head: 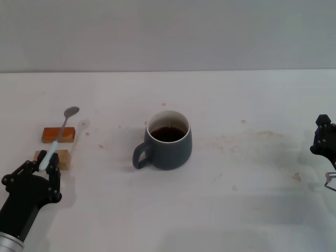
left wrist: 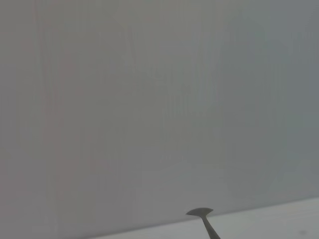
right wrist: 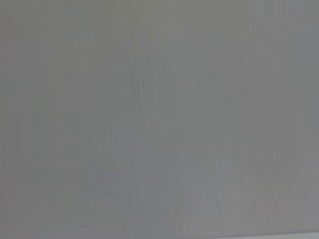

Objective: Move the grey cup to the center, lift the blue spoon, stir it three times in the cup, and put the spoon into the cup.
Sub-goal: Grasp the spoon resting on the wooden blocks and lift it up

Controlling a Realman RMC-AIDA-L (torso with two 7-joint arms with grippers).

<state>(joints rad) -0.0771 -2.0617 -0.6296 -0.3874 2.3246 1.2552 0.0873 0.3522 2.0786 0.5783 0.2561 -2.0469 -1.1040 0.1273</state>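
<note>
Head view: left gripper clamped on blue spoon handle, whose neck is above two wooden blocks; grey cup well apart toward centre, open table between. Right gripper parked at right edge, fingers' state untellable. Left wrist view: spoon bowl ahead. Right wrist view: blank wall

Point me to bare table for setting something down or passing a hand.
Free: the wide strip between the grey cup and the right end effector, the whole near edge in front of the cup, and the far table behind it. Crowded: the left side, where the left end effector grips the blue spoon over two wooden blocks.
</note>
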